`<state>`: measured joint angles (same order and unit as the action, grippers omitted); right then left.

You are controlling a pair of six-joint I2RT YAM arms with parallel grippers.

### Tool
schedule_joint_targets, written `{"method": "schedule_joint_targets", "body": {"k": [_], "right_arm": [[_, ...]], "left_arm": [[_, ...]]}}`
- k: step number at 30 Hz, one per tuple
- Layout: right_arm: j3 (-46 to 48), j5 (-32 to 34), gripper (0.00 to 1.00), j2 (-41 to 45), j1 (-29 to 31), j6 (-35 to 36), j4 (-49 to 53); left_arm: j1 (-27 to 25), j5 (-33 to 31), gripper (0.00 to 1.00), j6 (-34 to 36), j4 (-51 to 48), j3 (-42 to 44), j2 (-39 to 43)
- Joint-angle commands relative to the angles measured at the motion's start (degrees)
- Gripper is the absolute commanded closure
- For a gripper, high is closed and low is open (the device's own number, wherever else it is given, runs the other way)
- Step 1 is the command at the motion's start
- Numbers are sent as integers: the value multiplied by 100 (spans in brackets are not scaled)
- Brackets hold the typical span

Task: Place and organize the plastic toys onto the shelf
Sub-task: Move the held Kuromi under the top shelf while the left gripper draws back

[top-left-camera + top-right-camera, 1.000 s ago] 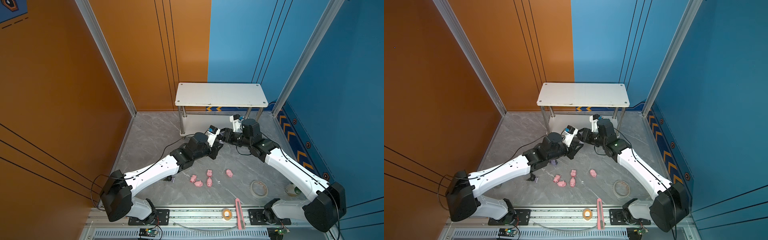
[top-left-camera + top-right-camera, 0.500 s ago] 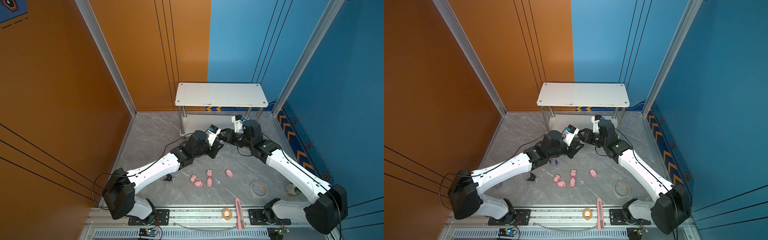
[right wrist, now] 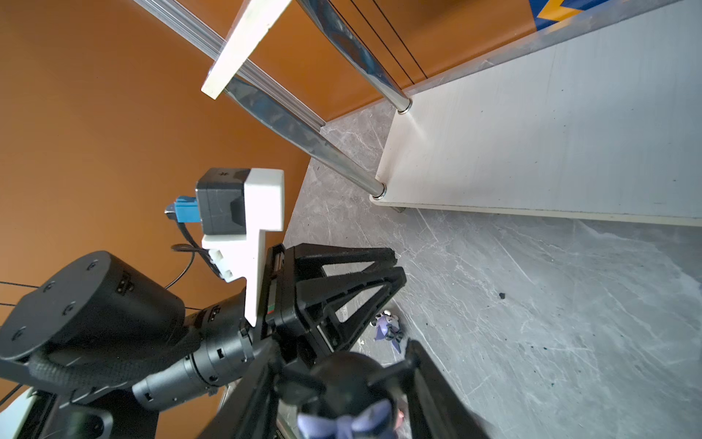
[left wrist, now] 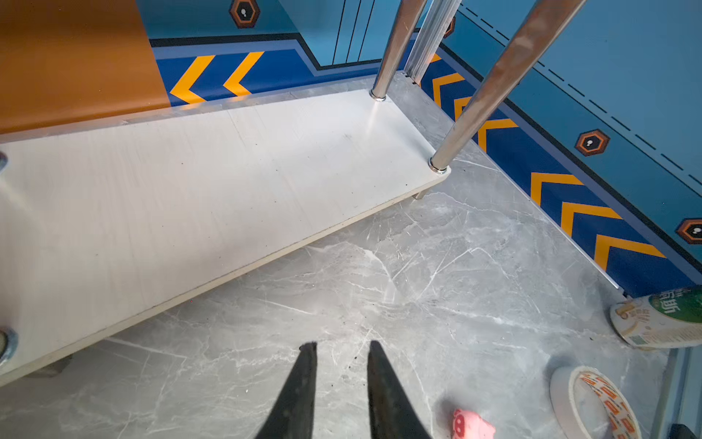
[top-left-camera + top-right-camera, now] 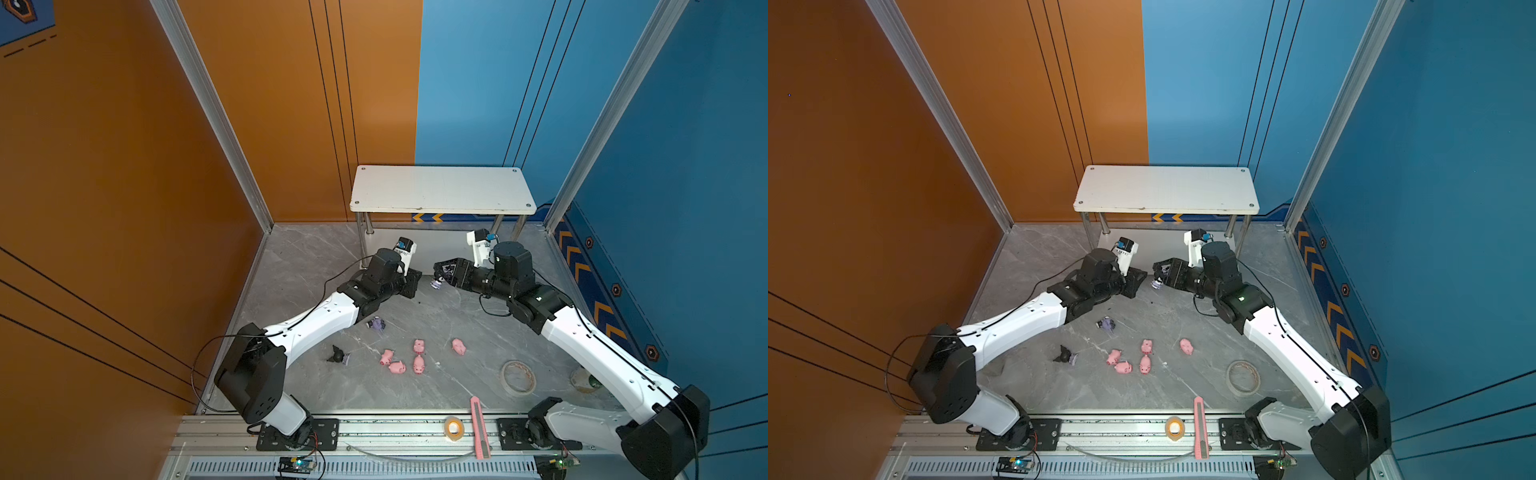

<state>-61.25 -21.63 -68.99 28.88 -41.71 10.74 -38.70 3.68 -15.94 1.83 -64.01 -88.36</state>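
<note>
**Landmark:** shelf (image 5: 440, 189), at the back of the table (image 5: 436, 316). Both boards are bare; no toy is placed yet.

1. **Tipped figurine** (image 5: 338, 356): lies on its side, well in front of the shelf's left end. Risk: it sits low, so a pinch may skid it away.
2. **Second figurine** (image 5: 377, 323): nearer the shelf, close beside the left forearm. Risk: a sweep of that arm could knock it.
3. **Left hand** (image 4: 340, 346): just in front of the lower board (image 4: 190, 182), with the jaws a slit apart and empty. Risk: it sits just beside the right hand, so an inward move by either could strike the other.
4. **Pigs** (image 5: 418, 364): five, clustered well in front of the shelf's middle. Risk: they lie close together, so closing on one may shove its neighbours.
5. **Right hand** (image 5: 439, 277): in front of the shelf's middle, clenched on the held figurine (image 3: 342, 399). Which part is pinched cannot be told. Risks:
   - The toy hangs at the fingertips and could catch the board's edge on a low entry.
   - The top board and the legs (image 4: 494, 83) leave a tight slot for the wrist.
   - A small, top-heavy toy may topple when released.
6. **Tape** (image 5: 518, 377): well in front of the shelf's right end, and not a toy. Risk: the right forearm passes near and could drag it.
</note>
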Motion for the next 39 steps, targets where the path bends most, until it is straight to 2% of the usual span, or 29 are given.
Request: {"method": "schedule_joint_targets", "body": {"k": [1, 4, 7, 10, 12, 17, 23, 39], "right_arm": [[60, 329, 96, 61, 12, 333, 227], [24, 1299, 97, 95, 100, 957, 413], [272, 2755, 97, 131, 337, 2039, 89], [1025, 3518, 97, 99, 388, 3034, -1256], [1507, 3807, 98, -113, 249, 3367, -2222], [1508, 3445, 98, -934, -449, 3274, -2954], [1085, 3097, 97, -1852, -897, 3293, -3375], [300, 2660, 96, -3158, -1309, 3717, -3990]], "left_arm": [[-35, -78, 74, -104, 64, -226, -19], [-35, -80, 74, -135, 25, -177, -1], [-20, -122, 75, -161, -38, -41, 111], [-15, -212, 74, -205, -42, 218, 316], [2, -282, 74, -233, -49, 400, 467], [64, -368, 74, -328, -123, 815, 789], [137, -412, 74, -398, -167, 1065, 1019], [328, -487, 73, -479, -389, 1146, 1028]]}}
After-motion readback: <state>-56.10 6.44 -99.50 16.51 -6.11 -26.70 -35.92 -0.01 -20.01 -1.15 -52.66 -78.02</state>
